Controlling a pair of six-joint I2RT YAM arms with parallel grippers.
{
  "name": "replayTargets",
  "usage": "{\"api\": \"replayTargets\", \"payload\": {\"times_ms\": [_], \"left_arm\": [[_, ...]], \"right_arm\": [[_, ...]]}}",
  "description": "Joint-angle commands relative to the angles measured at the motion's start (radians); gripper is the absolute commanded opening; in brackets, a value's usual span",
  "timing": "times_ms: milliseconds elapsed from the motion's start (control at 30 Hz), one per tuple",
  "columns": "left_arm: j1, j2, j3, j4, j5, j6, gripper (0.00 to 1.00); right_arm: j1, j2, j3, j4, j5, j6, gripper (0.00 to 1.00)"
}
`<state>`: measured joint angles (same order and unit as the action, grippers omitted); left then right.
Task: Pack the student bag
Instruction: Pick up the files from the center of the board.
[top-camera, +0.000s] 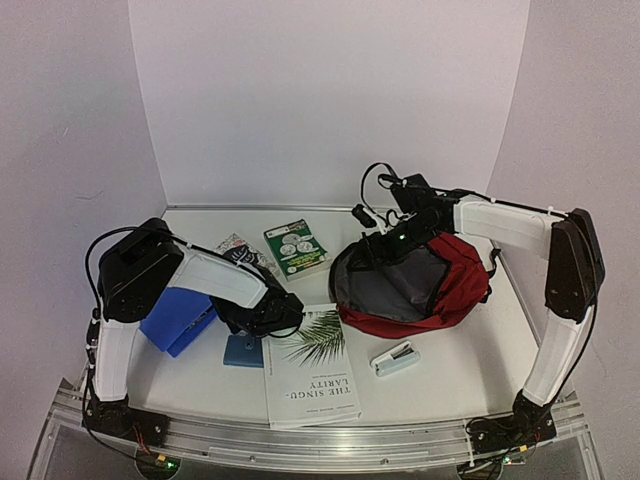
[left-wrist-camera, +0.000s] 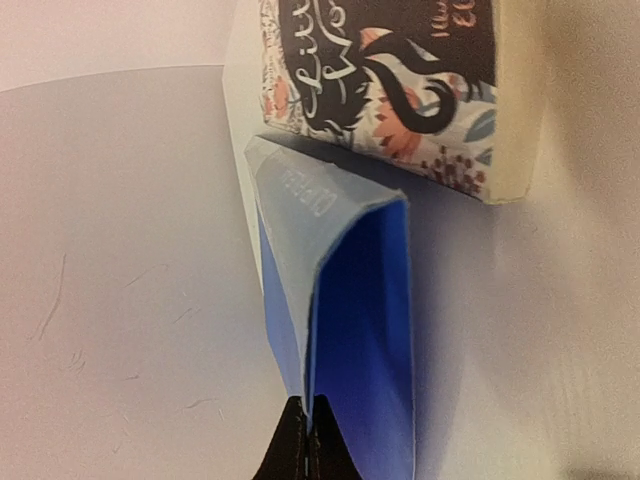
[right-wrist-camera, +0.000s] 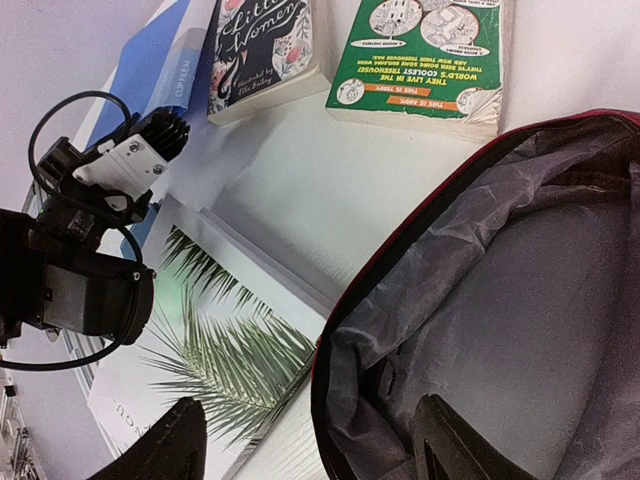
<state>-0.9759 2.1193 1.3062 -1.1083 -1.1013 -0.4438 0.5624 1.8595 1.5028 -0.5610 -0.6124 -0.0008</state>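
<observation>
Student bag lies on the right side of the table, mouth open, grey lining showing. Right gripper spread wide, one finger inside the rim, one outside. Left gripper pinches the blue folder's edge.

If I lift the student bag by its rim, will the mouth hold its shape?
Probably not: the student bag lies slumped and its grey lining is wrinkled, so the fabric looks floppy. Nothing shows inside, so it is likely light and may slide if pushed.
</observation>
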Motion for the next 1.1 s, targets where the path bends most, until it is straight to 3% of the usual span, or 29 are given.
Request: {"api": "replayTargets", "payload": {"times_ms": [0, 133, 500, 833, 1067], "left_arm": [[-0.020, -0.048, 0.116, -0.348, -0.078, -0.178, 0.00], [-0.040, -0.033, 0.210, -0.587, -0.115, -0.304, 0.00], [-0.055, -0.134, 0.397, -0.593, -0.147, -0.202, 0.00], [-0.055, -0.067, 0.694, -0.592, -0.263, -0.070, 0.00], [-0.072, -0.029, 0.892, -0.583, -0.273, 0.039, 0.00]], "right_arm": [[-0.017, -0.046, 0.031, 0.012, -0.046, 0.036, 0.71], [-0.026, -0.059, 0.044, 0.011, -0.064, 0.035, 0.74], [-0.038, -0.076, 0.058, 0.007, -0.089, 0.030, 0.78], [-0.082, -0.116, 0.098, -0.007, -0.089, 0.009, 0.87], [-0.128, -0.185, 0.131, -0.065, -0.070, -0.112, 0.90]]}}
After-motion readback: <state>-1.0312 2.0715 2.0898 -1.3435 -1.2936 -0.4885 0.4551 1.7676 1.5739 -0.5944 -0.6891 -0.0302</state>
